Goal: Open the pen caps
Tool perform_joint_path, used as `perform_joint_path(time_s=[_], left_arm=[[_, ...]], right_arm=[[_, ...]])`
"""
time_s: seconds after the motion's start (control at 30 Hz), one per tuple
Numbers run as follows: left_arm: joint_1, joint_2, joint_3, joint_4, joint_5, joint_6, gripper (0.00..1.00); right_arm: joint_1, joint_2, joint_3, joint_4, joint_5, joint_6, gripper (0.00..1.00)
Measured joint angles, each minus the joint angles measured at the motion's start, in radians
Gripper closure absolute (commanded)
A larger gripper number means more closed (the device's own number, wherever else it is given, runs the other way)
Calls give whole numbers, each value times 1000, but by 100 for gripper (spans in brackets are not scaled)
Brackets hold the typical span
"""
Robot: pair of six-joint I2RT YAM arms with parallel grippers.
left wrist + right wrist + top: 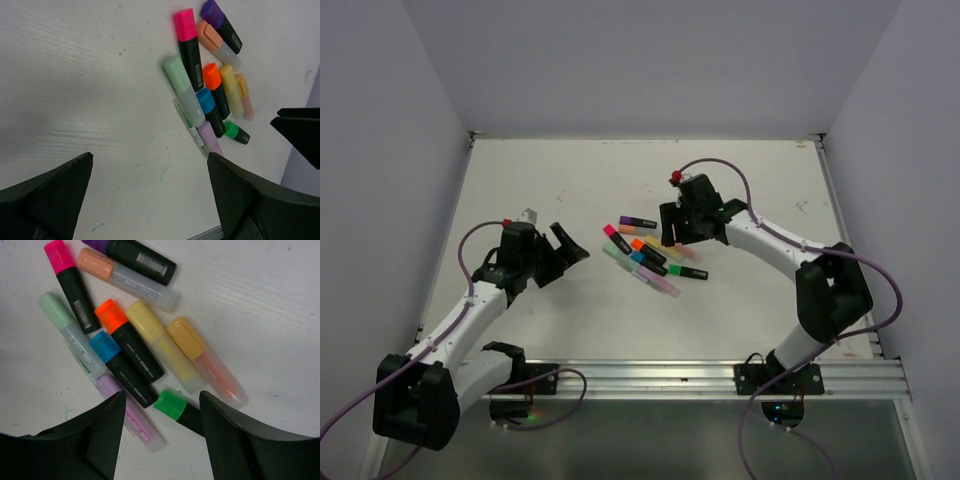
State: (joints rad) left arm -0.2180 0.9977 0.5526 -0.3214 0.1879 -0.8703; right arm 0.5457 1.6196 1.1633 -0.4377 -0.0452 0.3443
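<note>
White table [570,180]: capped highlighters [650,258] are clustered at centre. The caps [111,314] are judged light, stiff, slick; barrel and cap are best gripped separately. Both empty: left gripper [567,252] is spread wide, right gripper [162,395] part-open above the pile.

Five black highlighters [137,357], five pastel highlighters [165,352], one stick [196,134]
</note>
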Motion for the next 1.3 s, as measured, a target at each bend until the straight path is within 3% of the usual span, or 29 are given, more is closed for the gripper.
perform_joint_path(time_s=[0.27,0.47,0.7,1.3], left_arm=[[0,21,1,56,82,20,2],[0,35,1,87,126,26,3],[0,44,1,108,154,26,3],[0,66,1,127,195,45,3]], right_arm=[[129,-2,-84,39,-3,-58,47],[145,-77,-196,53,-24,-58,52],[254,-155,-270,98,1,-58,56],[250,-78,-272,120,62,-65,59]])
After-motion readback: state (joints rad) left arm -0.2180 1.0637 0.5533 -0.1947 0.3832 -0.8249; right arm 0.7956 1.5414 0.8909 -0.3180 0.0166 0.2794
